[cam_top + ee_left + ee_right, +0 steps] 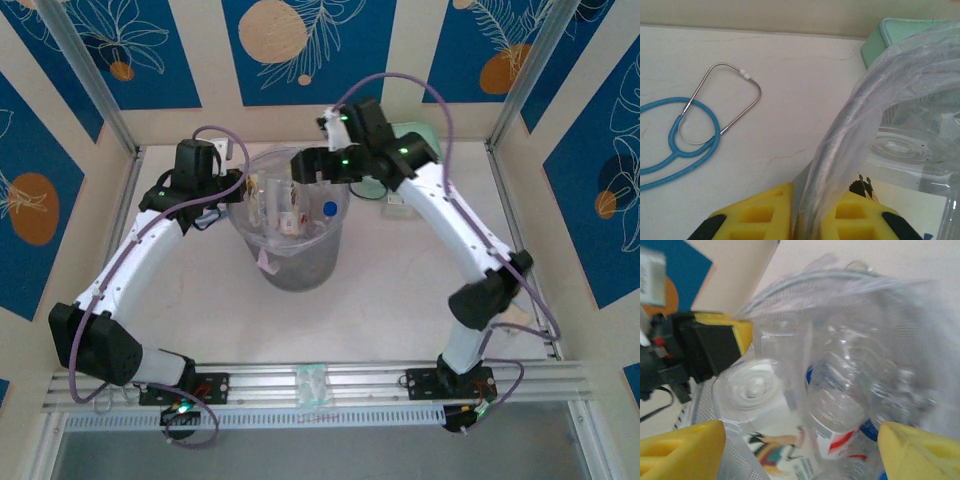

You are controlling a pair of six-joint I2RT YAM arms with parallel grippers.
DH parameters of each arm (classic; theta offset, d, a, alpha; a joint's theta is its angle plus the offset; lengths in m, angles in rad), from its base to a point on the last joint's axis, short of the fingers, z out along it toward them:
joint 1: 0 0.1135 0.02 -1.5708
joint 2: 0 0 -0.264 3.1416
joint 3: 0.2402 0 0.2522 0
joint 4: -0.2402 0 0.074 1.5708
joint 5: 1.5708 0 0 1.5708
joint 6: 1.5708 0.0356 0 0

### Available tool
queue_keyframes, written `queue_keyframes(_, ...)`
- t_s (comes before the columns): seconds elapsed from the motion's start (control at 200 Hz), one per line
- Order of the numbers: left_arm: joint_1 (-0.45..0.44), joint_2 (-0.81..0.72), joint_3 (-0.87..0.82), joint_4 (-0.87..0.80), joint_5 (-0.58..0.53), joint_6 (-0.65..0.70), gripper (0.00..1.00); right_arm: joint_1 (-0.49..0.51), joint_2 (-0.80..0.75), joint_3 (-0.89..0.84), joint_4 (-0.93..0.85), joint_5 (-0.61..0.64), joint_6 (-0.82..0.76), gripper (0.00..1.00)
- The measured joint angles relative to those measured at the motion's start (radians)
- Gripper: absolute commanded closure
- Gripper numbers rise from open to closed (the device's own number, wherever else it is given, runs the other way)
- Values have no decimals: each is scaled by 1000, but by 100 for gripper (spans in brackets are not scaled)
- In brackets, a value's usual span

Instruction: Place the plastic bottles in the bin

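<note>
While the left gripper [230, 188] stands at the left side of the bin [300, 262], its yellow fingers [760, 212] are clenched on the rim, pinching the thin clear liner bag [880, 90] that drapes over it. Left of that rim, in the left wrist view, a blue stethoscope [714, 125] lies apart on the white table [790, 75]. The bin is tall, round and translucent grey-white, standing mid-table between the two arms. Inside it the plastic bottles [290, 215] lie heaped together: small, clear and ribbed, one showing a blue cap [329, 210], another a white label with red and blue print [840, 440], a third turning its ringed base [752, 385] upward. Above the bin's mouth, toward its right side, the right gripper [303, 165] hovers with its yellow fingers [685, 447] spread wide, grasping nothing, the bottles lying below the gap. Further right, a mint green case [415, 135] sits behind the right arm near the back wall.
</note>
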Motion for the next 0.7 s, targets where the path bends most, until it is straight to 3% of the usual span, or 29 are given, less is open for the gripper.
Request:
queue_keyframes(0.295, 0, 0, 0, 2, 1, 0, 100, -293, -340, -381, 168, 38, 146, 8)
queue_keyframes(0.52, 0, 0, 0, 1, 1, 1, 100, -462, -347, -636, 248, 159, 352, 4)
queue_keyframes(0.7, 21, 0, 3, -9, 11, 2, 100, -572, -285, -767, 301, 211, 584, 10)
